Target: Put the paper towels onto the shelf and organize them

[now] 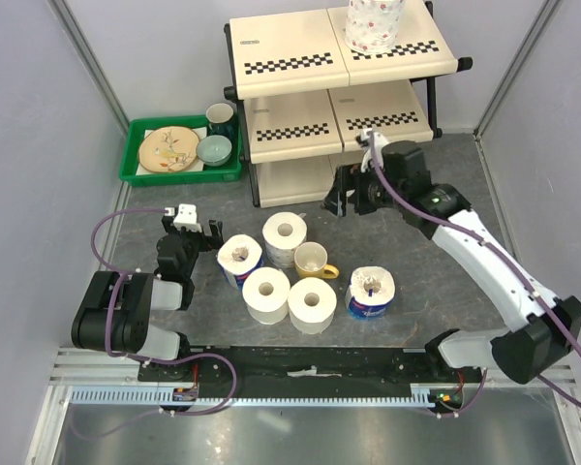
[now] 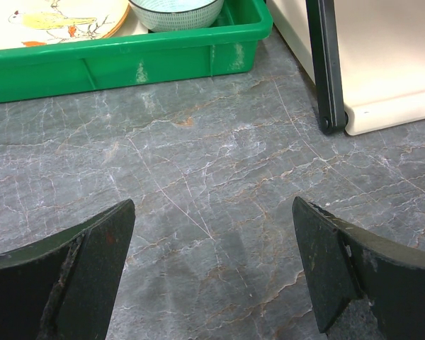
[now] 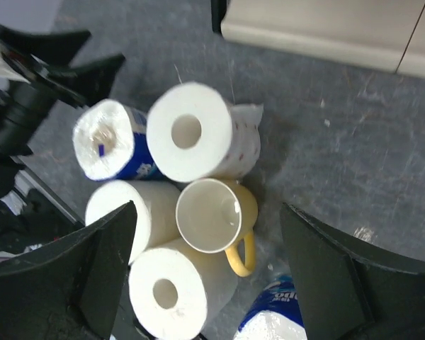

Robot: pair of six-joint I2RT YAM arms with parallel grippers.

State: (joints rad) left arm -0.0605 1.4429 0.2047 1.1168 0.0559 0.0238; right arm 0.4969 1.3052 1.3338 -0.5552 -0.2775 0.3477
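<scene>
Five paper towels (image 1: 267, 294) sit clustered beside the yellow mug (image 1: 313, 260) on the table (image 1: 407, 262). Left gripper (image 1: 192, 231) and right gripper (image 1: 344, 199) stand spread, empty. Beyond, one floral roll (image 1: 375, 24) tops the shelf (image 1: 290, 53). Judged: one placed, five outstanding.

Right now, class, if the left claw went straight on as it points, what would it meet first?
The left claw would probably meet the near wall of the green tray; only bare table lies between. The shelf leg stands off right. Depth is uncertain.
</scene>
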